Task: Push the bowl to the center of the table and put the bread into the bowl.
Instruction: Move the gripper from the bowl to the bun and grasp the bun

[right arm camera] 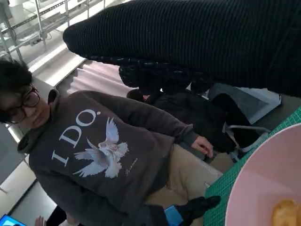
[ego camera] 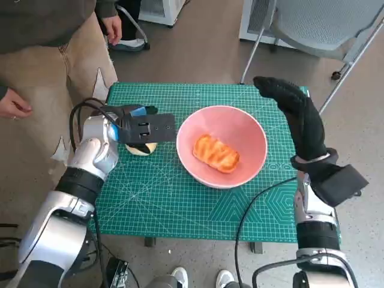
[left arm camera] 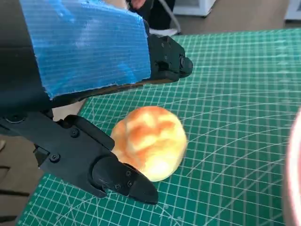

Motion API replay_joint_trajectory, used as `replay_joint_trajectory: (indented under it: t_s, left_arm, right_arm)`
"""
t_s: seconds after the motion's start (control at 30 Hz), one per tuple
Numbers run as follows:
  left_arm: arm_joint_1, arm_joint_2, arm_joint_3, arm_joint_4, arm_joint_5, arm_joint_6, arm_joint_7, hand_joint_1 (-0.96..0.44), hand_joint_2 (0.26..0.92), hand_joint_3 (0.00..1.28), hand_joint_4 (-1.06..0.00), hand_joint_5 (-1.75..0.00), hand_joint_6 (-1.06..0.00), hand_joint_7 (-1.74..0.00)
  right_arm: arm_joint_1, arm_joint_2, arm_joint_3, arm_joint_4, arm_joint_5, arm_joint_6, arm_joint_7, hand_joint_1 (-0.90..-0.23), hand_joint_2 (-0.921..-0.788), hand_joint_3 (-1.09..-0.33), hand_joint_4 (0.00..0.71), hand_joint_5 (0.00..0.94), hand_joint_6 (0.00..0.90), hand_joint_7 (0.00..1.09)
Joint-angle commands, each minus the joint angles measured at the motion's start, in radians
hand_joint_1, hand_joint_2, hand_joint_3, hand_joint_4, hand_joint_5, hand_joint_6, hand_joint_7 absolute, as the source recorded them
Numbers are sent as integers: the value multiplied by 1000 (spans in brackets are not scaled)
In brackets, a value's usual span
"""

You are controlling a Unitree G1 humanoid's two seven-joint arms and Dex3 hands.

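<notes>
Left robot hand (ego camera: 141, 127) over round bread (left arm camera: 149, 142) — bowl (ego camera: 252, 162) beside.

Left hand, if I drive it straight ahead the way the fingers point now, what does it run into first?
Probably the pink bowl. The left hand points across the mat at its near rim, over the round bread roll lying between its fingers. Depth is unclear, so it may drag the roll along.

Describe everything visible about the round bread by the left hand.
The round bread is a small bun with a golden, glossy crust, paler near its base. It sits on the green mat, outside the pink bowl, to its left. The left hand hangs over it, black fingers on either side; whether they touch it cannot be told.
</notes>
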Motion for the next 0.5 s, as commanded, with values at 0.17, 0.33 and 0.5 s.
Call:
replay_joint_trajectory:
  t_s: [0.17,0.33,0.5]
  left_arm:
    - [-52,-18,-14,72,-2,-19,22,-492,713,2,1,1,-181,0]
    - [-61,-24,-21,108,-2,-25,24,-491,713,2,1,1,-181,0]
    - [-70,-31,-24,140,-5,-25,23,-473,713,2,1,1,-181,0]
  right_arm:
    - [29,-5,-4,-7,2,22,-7,-715,-921,-834,152,0,-1,399]
    - [34,-4,-4,-15,2,26,-9,-714,-921,-834,152,0,-1,399]
    - [38,-4,-4,-22,3,29,-10,-714,-921,-834,152,0,-1,399]
